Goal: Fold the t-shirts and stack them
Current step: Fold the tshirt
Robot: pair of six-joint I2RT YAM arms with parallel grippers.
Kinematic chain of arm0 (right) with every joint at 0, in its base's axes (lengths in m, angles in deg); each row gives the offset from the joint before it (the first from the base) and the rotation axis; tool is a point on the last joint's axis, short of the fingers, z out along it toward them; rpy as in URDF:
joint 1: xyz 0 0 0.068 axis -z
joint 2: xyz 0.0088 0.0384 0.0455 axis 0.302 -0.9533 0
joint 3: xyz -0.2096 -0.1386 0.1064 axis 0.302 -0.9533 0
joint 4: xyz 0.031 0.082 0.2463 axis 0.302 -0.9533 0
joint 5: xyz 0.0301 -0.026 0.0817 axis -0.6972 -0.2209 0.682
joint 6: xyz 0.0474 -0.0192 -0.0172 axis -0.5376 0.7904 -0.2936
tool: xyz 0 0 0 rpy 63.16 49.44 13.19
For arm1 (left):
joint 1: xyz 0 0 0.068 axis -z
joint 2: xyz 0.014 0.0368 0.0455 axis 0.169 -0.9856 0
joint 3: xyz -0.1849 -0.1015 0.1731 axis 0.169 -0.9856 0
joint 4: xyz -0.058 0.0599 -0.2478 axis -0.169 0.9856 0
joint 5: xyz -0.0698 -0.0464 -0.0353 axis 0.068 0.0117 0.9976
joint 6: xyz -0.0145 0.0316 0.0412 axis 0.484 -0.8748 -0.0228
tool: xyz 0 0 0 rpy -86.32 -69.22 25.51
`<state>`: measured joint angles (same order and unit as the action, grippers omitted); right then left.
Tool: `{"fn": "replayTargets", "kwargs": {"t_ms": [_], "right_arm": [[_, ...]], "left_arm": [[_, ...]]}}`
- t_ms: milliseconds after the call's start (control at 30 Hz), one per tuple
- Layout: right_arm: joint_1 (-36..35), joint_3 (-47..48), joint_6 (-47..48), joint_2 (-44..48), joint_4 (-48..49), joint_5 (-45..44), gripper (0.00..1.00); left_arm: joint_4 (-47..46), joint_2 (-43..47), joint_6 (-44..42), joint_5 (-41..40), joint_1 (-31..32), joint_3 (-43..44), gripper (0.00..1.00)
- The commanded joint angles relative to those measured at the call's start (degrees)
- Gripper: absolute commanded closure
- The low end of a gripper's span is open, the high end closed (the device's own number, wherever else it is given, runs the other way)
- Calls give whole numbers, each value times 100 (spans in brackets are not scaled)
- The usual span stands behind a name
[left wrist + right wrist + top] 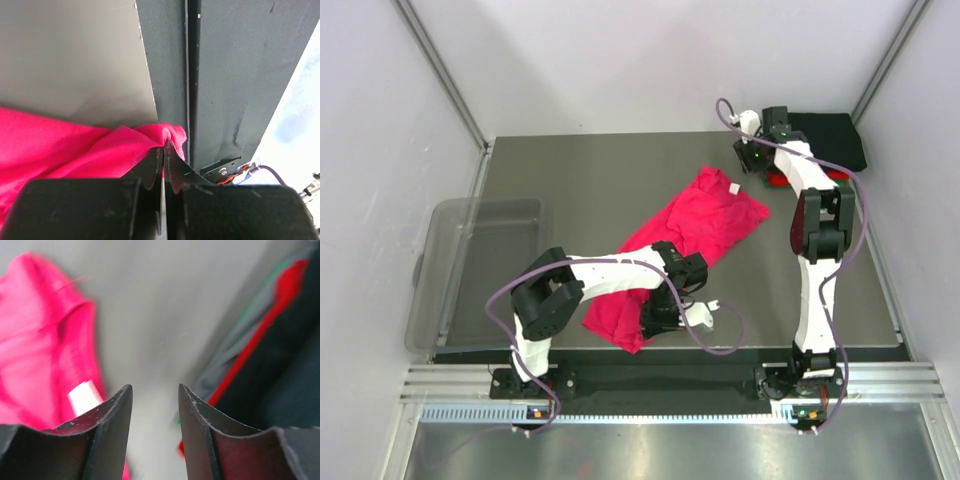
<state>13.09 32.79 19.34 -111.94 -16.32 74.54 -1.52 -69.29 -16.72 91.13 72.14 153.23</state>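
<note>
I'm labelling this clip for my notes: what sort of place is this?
Probably a lab robot test cell: white panel walls, a plain grey table, a clear plastic bin at its left.

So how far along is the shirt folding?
Done: black, red and green shirts sit folded in a stack at the far right corner. In hand: the pink shirt lies spread in the middle, left gripper shut on its near edge; right gripper open, empty, between it and the stack. Left: fold the pink one and add it to the stack.
</note>
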Motion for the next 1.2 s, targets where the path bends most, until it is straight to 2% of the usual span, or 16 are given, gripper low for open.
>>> {"fn": "replayTargets", "kwargs": {"t_ms": [0, 167, 533, 700, 733, 800, 833, 900, 1067, 1167], "right_arm": [[-122, -328, 324, 579, -448, 760, 58], [-157, -364, 579, 510, -967, 1200, 57], [-228, 102, 720, -140, -1363, 1016, 45], [-271, 207, 747, -387, -1451, 841, 46], [-272, 234, 755, -465, -1460, 823, 58], [-272, 347, 764, -571, -1495, 814, 74], [-280, 383, 764, -598, -1495, 823, 89], [-350, 471, 808, -642, -1365, 753, 99], [-684, 743, 931, -835, -898, 69, 100], [-956, 1313, 958, -1134, -582, -292, 100]], "left_arm": [[222, 321, -28, -54, 17, -58, 100], [213, 347, -28, -133, 25, -49, 100], [213, 277, 16, -107, 17, 74, 100], [222, 294, 42, -72, 17, 109, 100], [222, 303, 51, -54, 25, 118, 100], [248, 303, 60, -45, 17, 144, 100], [257, 312, 60, -28, 17, 162, 100], [300, 312, 78, 34, 17, 232, 100], [415, 251, 51, 218, 25, 513, 100], [616, 128, -54, 393, 78, 767, 100]]}}
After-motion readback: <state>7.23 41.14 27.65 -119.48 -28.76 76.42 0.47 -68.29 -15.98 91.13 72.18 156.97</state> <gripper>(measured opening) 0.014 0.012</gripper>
